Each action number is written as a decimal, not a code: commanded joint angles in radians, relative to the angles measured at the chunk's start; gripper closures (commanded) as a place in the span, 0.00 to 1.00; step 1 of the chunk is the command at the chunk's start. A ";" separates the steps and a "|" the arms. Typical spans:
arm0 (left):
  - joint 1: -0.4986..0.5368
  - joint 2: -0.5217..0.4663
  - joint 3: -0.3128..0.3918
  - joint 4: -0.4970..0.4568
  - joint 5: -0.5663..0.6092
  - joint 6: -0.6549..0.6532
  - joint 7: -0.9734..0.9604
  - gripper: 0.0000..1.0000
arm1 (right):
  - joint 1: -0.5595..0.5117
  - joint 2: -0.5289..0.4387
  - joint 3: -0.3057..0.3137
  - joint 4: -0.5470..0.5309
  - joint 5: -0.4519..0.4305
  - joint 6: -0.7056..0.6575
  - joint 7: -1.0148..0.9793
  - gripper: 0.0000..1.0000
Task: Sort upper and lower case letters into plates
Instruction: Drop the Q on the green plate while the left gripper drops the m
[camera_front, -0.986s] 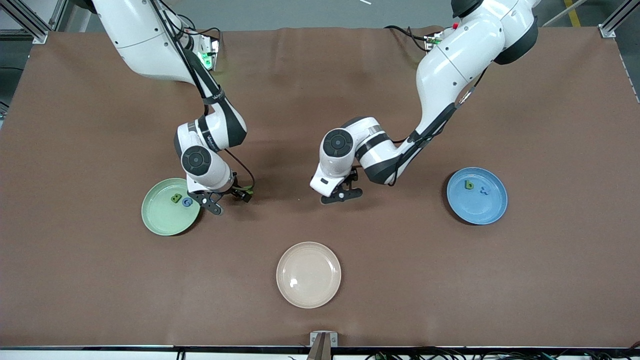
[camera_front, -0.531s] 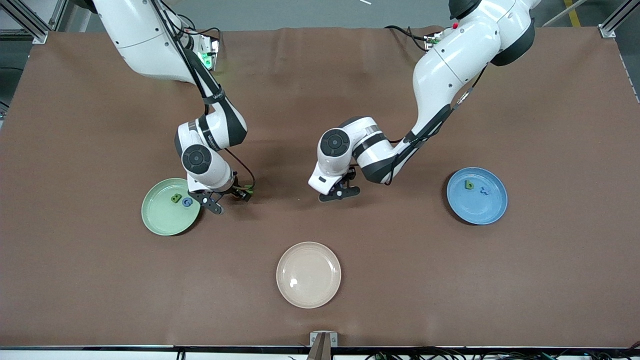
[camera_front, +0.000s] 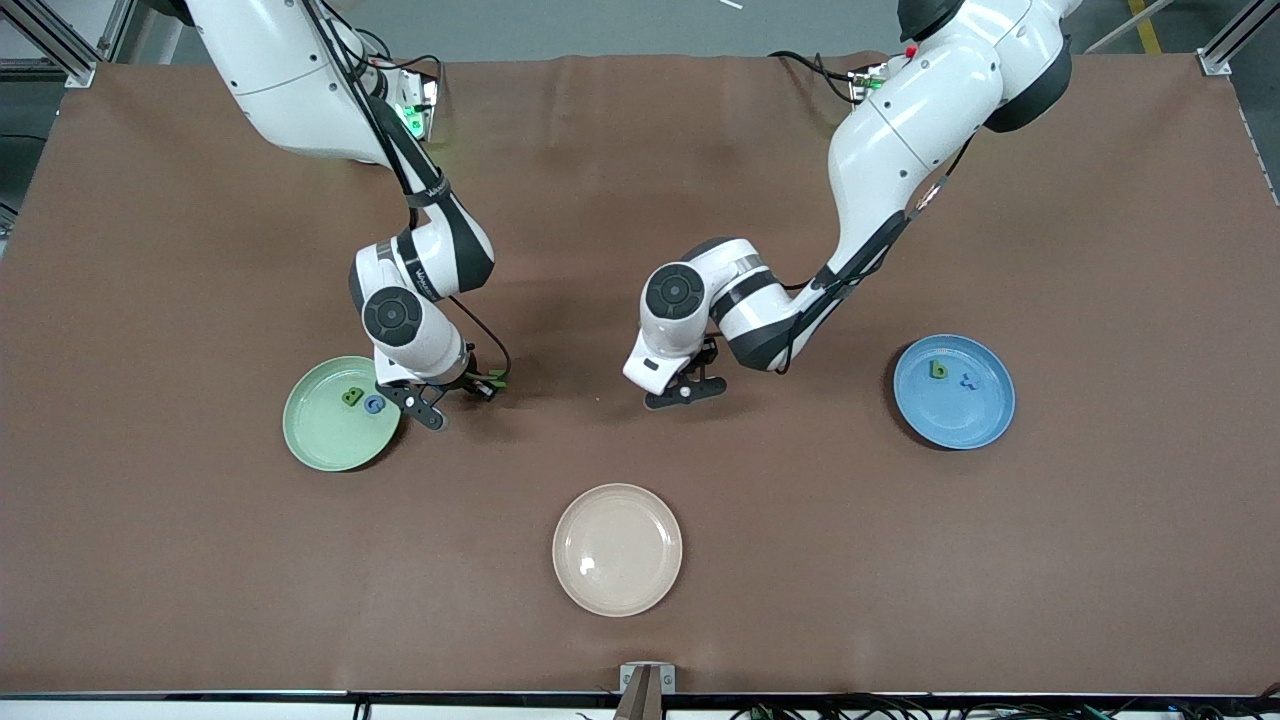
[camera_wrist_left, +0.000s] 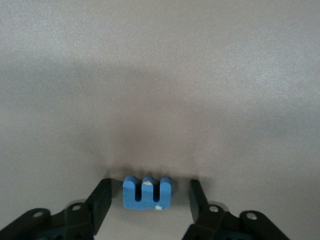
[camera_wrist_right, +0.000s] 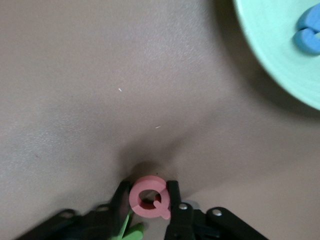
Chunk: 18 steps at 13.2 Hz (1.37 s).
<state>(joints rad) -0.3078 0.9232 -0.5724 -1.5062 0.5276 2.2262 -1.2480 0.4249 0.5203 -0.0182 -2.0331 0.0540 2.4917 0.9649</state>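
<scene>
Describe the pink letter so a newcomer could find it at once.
Start at the mint green plate toward the right arm's end of the table. Beside its rim, the right hand is shut on a pink letter Q. It is the only pink piece; the letters in that plate are green and blue.

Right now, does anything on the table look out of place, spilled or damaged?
Nothing stands out. The green plate and blue plate each hold two letters, the beige plate sits bare. The right gripper grips a pink letter; the left gripper straddles a blue letter on the table.
</scene>
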 joint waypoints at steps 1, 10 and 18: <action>-0.008 -0.006 0.014 -0.008 0.000 -0.002 -0.015 0.41 | -0.001 -0.003 -0.005 -0.015 -0.011 0.006 0.008 0.98; -0.014 -0.009 0.016 -0.006 0.002 -0.002 -0.007 0.82 | -0.208 -0.106 -0.008 0.137 -0.011 -0.338 -0.363 1.00; 0.138 -0.193 -0.021 -0.043 -0.011 -0.181 0.180 0.87 | -0.416 -0.105 -0.005 0.045 -0.006 -0.228 -0.727 1.00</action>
<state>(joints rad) -0.2464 0.8349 -0.5698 -1.4909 0.5290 2.0922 -1.1396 0.0379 0.4293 -0.0438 -1.9359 0.0520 2.2020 0.2789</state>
